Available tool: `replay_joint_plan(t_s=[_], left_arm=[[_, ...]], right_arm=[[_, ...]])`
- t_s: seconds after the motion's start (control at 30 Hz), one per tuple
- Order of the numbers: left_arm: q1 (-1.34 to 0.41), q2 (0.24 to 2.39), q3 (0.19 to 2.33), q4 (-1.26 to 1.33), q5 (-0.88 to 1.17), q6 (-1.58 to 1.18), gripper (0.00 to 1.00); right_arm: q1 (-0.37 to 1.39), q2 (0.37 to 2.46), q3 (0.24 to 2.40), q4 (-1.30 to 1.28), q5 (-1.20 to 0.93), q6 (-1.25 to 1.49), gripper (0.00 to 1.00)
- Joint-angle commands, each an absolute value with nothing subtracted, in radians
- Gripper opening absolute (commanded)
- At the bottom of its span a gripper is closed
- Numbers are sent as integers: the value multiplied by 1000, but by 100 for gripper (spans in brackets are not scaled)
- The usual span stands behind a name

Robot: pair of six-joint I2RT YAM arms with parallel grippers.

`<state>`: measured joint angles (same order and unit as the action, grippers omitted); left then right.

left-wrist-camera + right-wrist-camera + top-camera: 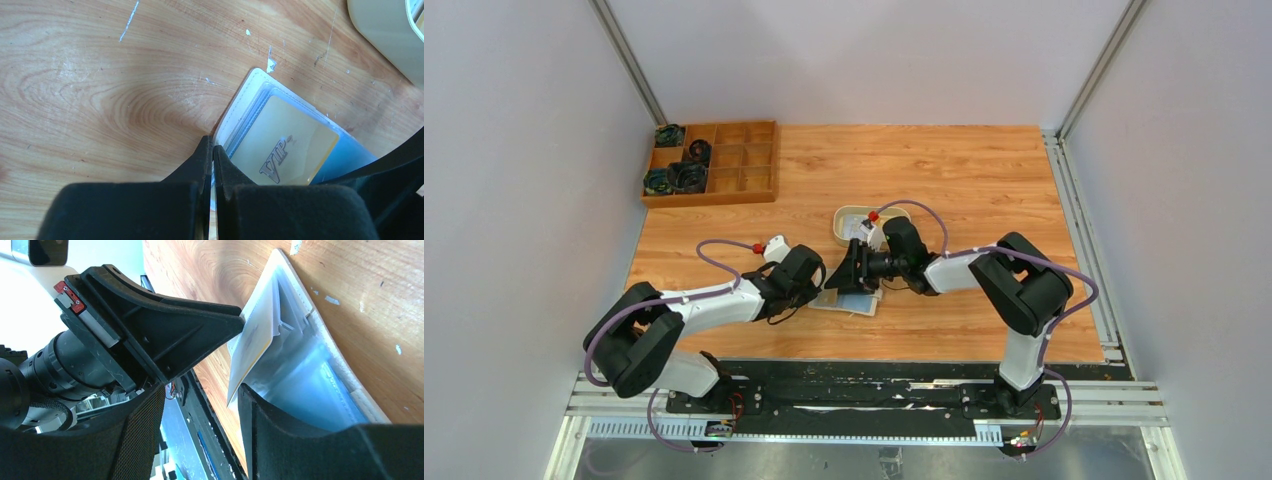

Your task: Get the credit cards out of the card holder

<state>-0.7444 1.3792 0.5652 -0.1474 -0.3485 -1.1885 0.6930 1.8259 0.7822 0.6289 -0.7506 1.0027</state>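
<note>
The card holder (848, 300) lies open on the table between the two arms, cream rim and pale-blue inside (247, 97). A yellow "VIP" credit card (285, 150) sits in its clear sleeve. My left gripper (212, 150) is shut, keeping the holder in place at its left outer edge. In the right wrist view the sleeve flap with the yellow-edged card (250, 352) stands lifted off the blue inside (310, 385). My right gripper (200, 400) is open, its fingers above the holder, by the card's raised edge. No other card shows in the holder.
An oval beige tray (844, 214) stands just behind the grippers and holds a pale flat thing; its rim shows in the left wrist view (380, 35). A wooden compartment box (742, 160) with dark parts sits at the back left. The table's near edge is close.
</note>
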Motion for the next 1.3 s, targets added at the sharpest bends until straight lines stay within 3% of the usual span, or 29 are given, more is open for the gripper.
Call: replay_joint_plan(t_s=[0.0, 0.47, 1.17, 1.27], left_arm=[[-756, 1400, 572, -187, -347, -1186, 0], [-756, 1402, 568, -189, -350, -1189, 0], [-750, 1399, 561, -193, -350, -1192, 0], [-750, 1402, 563, -192, -347, -1191, 0]], right_arm=[[698, 1823, 814, 615, -747, 999, 59], [736, 1949, 864, 649, -740, 1057, 59], [685, 1816, 763, 607, -742, 1005, 58], [681, 1819, 753, 586, -736, 984, 53]])
